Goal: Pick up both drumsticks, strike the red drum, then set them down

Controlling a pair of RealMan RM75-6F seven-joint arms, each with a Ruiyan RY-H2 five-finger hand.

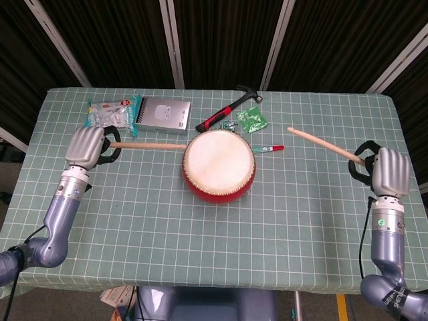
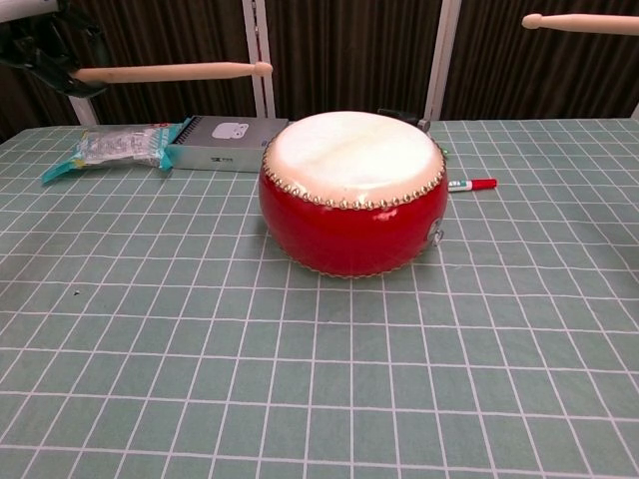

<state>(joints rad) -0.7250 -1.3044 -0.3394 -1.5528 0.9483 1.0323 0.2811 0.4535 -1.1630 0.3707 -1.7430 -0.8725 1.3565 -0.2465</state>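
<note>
Drumsticks first, head view: left hand [image 1: 87, 145] grips the left drumstick [image 1: 148, 145], tip just beside the red drum [image 1: 219, 164] mid-table. Right hand [image 1: 390, 171] holds the right drumstick [image 1: 326, 144], well apart from it. Hammer [image 1: 228, 107], red pen [image 1: 268, 148], green packet [image 1: 252, 120], grey box [image 1: 162, 114] and snack bag [image 1: 107, 114] crowd behind.

Chest view: both sticks up in the air, left one [image 2: 172, 71] over the box [image 2: 222, 145], right one [image 2: 579, 22] top corner.

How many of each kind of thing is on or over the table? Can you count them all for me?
Drumsticks: 2, one in the left hand, one in the right hand
Red drum: 1
Hammer: 1
Red marker: 1
Grey box: 1
Plastic packet: 1
Green packet: 1
Total: 8
</note>
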